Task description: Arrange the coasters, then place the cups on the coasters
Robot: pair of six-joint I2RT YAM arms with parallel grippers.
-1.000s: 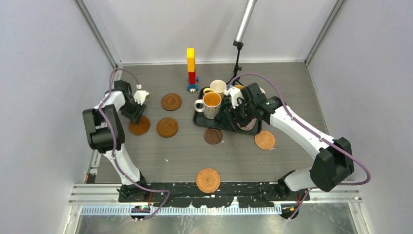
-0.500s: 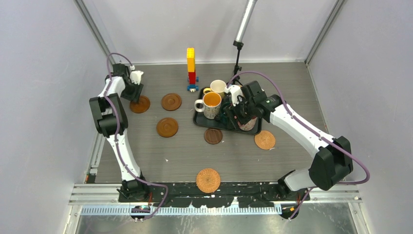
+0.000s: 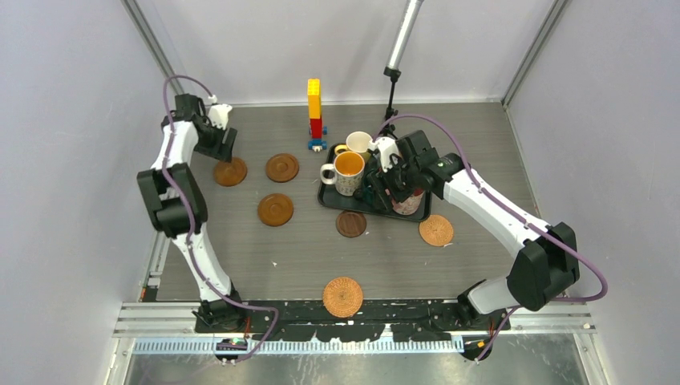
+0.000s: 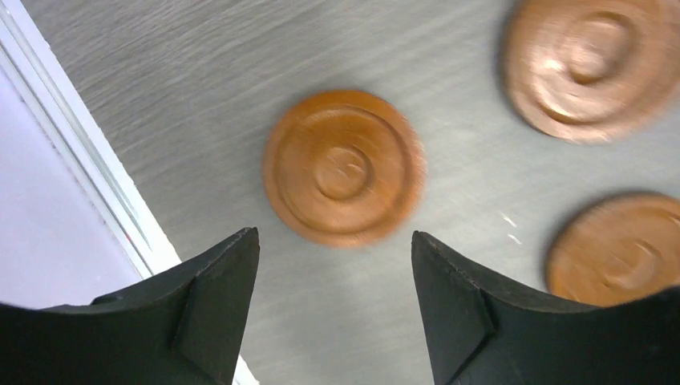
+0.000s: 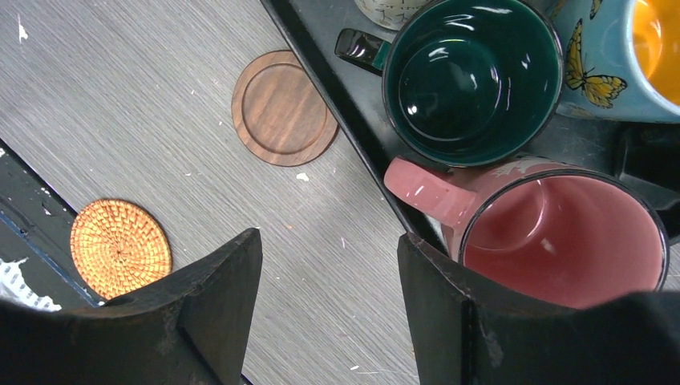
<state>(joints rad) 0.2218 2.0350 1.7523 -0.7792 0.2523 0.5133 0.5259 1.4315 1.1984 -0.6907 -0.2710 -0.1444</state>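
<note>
Three glossy brown coasters lie on the left of the table: one (image 3: 230, 171) (image 4: 343, 166) at the far left, one (image 3: 282, 167) (image 4: 597, 68) beside it, one (image 3: 275, 209) (image 4: 621, 249) nearer. My left gripper (image 3: 218, 141) (image 4: 335, 235) hovers open just behind the far-left coaster, holding nothing. A dark coaster (image 3: 351, 223) (image 5: 283, 108) and two woven coasters (image 3: 436, 230) (image 3: 342, 296) (image 5: 120, 247) lie nearer. My right gripper (image 3: 388, 191) (image 5: 329, 235) is open over the tray's front edge, one finger beside the pink cup (image 5: 561, 233). The teal cup (image 5: 471, 80), blue cup (image 5: 617, 56), patterned cup (image 3: 346, 172) and cream cup (image 3: 358, 144) stand close by.
The cups crowd a black tray (image 3: 327, 198) (image 5: 353, 120) right of centre. A yellow-red-blue brick tower (image 3: 314, 112) stands behind the tray, and a lamp stand (image 3: 390, 96) rises at the back. Side walls close in near the left gripper.
My left gripper moved a brown coaster from the near left toward the back, let it go, opened and pulled back. The right arm barely moved.
</note>
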